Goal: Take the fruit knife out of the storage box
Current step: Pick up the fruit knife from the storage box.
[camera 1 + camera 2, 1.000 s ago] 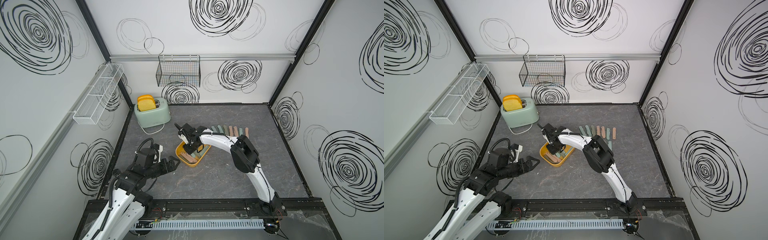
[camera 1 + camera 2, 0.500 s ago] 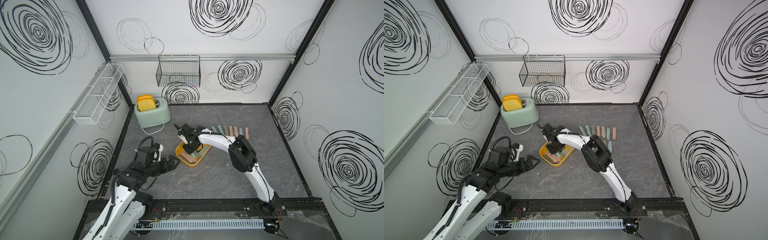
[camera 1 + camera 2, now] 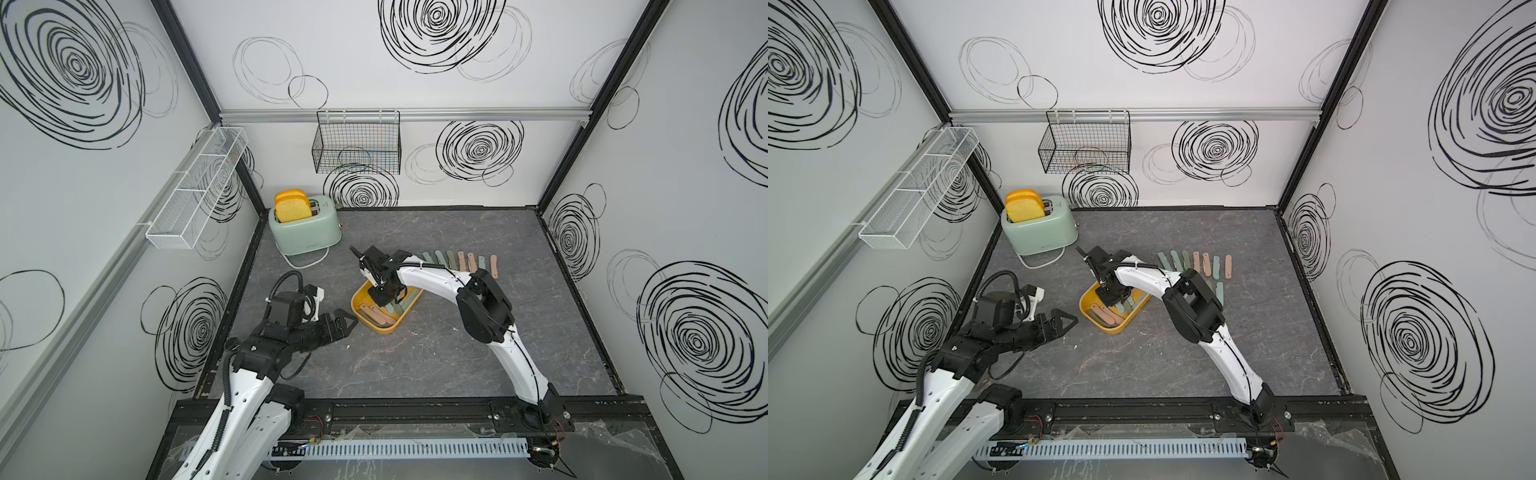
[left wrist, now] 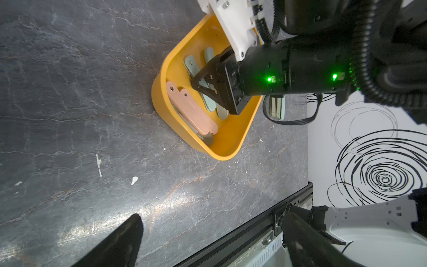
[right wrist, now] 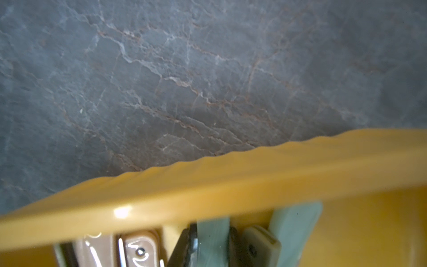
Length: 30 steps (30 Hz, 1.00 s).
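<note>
1. My left fingers [image 4: 120, 242] stand wide apart and hold nothing, low over the surface [image 3: 436, 357] at 9 o'clock of the box.
2. The yellow box [image 3: 384, 330] sits mid-surface, at 5 o'clock of the toaster [image 3: 305, 226]. Two pink knives [image 4: 191, 108] lie inside it beside green ones.
3. My right fingers [image 5: 181, 252] reach down into the box, clamped on a green knife [image 5: 212, 240] that lies below the rim.
4. A row of knives [image 3: 461, 262] lies on the surface at 2 o'clock of the box.
</note>
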Tool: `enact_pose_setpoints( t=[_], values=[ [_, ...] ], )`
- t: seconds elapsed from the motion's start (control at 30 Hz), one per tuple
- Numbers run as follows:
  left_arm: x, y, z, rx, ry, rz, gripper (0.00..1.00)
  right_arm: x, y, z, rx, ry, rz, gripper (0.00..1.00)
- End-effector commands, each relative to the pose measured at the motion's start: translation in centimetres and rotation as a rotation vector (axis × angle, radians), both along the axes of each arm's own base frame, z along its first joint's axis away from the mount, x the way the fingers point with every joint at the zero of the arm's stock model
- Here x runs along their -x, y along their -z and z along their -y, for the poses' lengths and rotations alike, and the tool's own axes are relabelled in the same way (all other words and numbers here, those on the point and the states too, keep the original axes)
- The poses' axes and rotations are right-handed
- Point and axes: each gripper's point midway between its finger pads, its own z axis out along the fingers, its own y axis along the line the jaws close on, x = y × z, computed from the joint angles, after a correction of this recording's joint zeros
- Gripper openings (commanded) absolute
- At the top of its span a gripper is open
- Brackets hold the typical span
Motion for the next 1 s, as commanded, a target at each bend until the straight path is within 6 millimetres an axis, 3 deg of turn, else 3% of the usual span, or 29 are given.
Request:
enact_pose_setpoints(
  t=[0.0, 0.1, 0.23, 0.3, 0.47, 0.77, 0.97],
  values=[
    [-0.5, -1.6, 0.2, 0.013, 0.019, 0.051, 0.98, 1.6, 3.6, 2.2, 0.109, 0.006, -0.101, 0.26],
    [-0.5, -1.6, 0.2, 0.018, 0.018, 0.052, 0.98, 2.0, 4.3, 2.3, 0.12, 0.004, -0.123, 0.29],
    [-0.7, -1.8, 0.2, 0.019, 0.016, 0.056, 0.98, 2.4, 4.8, 2.3, 0.125, 0.003, -0.139, 0.13],
    [-0.9, -2.0, 0.2, 0.019, 0.017, 0.06, 0.98, 2.2, 4.4, 2.3, 0.119, 0.008, -0.13, 0.11],
    [-1.4, -2.4, 0.2, 0.018, 0.011, 0.069, 0.98, 0.7, 2.2, 1.7, 0.086, 0.029, -0.091, 0.11],
    [-3.7, -4.6, 0.9, 0.042, 0.007, 0.099, 0.98, -2.7, -3.6, 0.6, -0.028, 0.084, -0.019, 0.11],
    [-5.2, -5.3, 1.6, 0.052, 0.003, 0.109, 0.98, -2.6, -4.9, 0.1, -0.091, 0.096, -0.058, 0.11]
  ],
)
